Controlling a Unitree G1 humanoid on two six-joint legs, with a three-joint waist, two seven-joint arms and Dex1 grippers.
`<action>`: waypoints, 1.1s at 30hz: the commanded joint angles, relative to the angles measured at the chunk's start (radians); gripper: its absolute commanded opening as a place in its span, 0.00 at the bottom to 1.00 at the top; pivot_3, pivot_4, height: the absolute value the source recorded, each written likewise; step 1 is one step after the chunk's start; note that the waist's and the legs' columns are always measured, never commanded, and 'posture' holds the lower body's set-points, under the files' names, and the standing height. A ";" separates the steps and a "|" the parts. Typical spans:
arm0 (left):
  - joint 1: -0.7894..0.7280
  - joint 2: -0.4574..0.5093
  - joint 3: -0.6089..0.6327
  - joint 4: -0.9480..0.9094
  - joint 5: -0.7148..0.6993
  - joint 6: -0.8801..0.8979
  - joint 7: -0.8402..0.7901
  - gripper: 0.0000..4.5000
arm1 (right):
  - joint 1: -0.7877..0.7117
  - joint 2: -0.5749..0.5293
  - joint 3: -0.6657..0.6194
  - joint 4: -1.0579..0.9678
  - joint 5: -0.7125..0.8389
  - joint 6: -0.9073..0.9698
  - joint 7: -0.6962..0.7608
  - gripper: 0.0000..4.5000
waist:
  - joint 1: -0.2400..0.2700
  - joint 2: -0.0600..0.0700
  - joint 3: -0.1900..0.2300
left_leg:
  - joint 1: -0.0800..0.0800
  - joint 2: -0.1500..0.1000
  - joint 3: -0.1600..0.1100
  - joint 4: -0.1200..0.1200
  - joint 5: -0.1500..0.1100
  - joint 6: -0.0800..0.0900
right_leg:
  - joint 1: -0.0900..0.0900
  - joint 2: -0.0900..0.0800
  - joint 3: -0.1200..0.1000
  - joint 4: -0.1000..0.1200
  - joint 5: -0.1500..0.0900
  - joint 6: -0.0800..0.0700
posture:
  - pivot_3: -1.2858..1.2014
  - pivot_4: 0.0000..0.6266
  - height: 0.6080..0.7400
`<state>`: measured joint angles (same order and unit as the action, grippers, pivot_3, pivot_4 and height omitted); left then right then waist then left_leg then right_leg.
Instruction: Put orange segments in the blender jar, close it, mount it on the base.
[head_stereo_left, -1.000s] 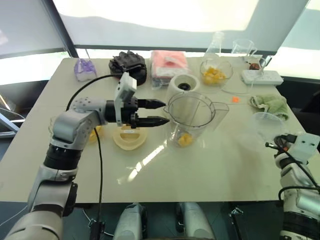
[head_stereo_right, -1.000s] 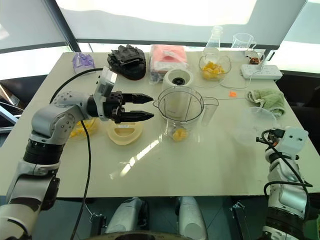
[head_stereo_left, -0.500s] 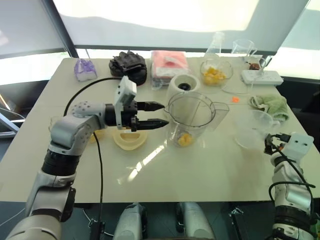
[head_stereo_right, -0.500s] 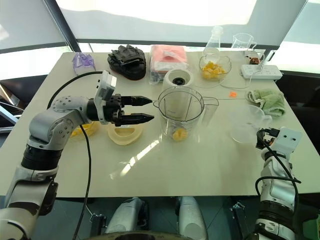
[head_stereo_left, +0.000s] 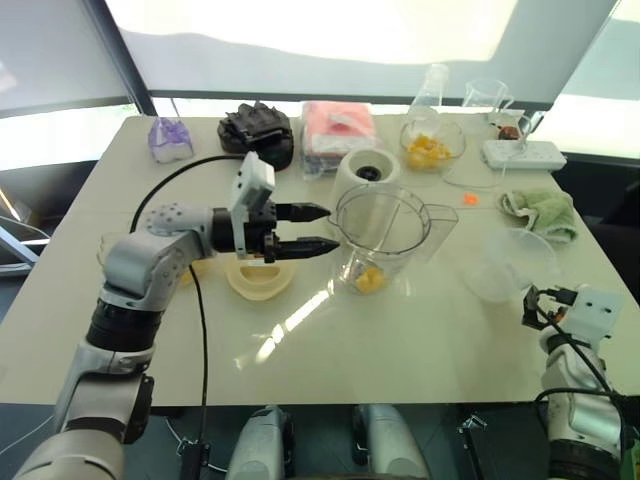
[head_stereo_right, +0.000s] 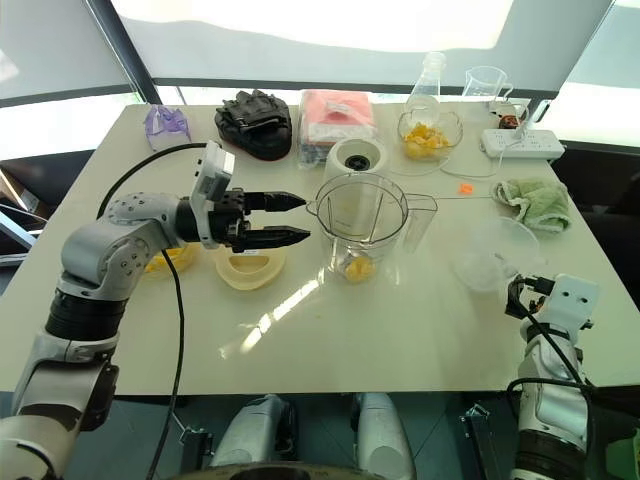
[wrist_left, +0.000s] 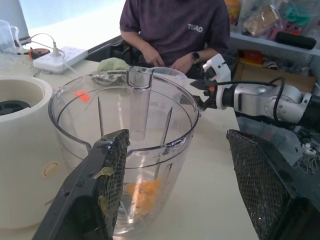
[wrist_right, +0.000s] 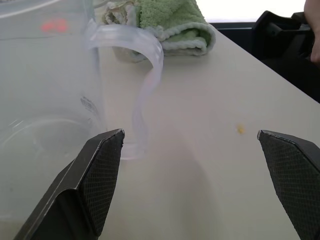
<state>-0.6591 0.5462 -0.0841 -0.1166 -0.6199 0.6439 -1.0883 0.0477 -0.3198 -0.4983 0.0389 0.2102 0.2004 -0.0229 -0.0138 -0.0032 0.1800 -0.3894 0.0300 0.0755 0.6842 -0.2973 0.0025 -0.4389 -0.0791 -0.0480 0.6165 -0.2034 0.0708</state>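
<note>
Left end effector beside upright blender jar, spout seemingly toward it.

1. The blender jar is clear, glossy plastic with smooth vertical ribs.
2. The orange segments inside it look wet and glossy.
3. The base is smooth off-white plastic with a dark socket.
4. The surface is a pale, smooth sheet with a slight sheen.
5. The left pincer has black fingers with rough, grid-textured pads; the right pincer has the same.
6. The towel is soft, nubbly green cloth.
7. The beaker is cloudy translucent plastic.
</note>
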 joint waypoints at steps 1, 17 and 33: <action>0.001 0.004 0.022 -0.006 0.000 -0.017 -0.002 0.72 | 0.050 0.024 -0.016 -0.112 0.009 -0.041 0.002 0.99 | 0.000 0.000 0.000 | 0.000 0.000 0.000 0.000 0.000 0.000 | 0.000 0.000 0.000 0.000 0.000 0.000 | 0.52 0.24 1.00; -0.026 0.218 0.042 0.212 0.140 -0.148 -0.113 0.72 | 0.583 -0.147 -0.336 -0.551 0.578 0.162 0.470 0.99 | 0.004 -0.001 0.000 | 0.000 0.002 0.000 -0.001 0.000 0.000 | 0.000 0.000 0.000 -0.001 -0.003 0.003 | 0.52 0.24 1.00; -0.407 0.067 -0.254 1.100 0.671 -0.869 -0.270 0.72 | 0.818 -0.396 -0.665 -0.748 1.173 0.478 0.603 0.99 | 0.035 -0.014 0.005 | -0.005 0.000 0.001 -0.001 -0.003 0.005 | -0.002 -0.001 -0.001 -0.007 0.000 -0.001 | 0.52 0.24 1.00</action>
<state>-1.0234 0.6111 -0.3330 0.9406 0.0109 -0.1492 -1.3484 0.8430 -0.7078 -1.0984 -0.6831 1.3272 0.6681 0.5511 0.0211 -0.0169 0.1849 -0.3942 0.0302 0.0762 0.6835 -0.3013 0.0088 -0.4407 -0.0801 -0.0489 0.6089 -0.2040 0.0700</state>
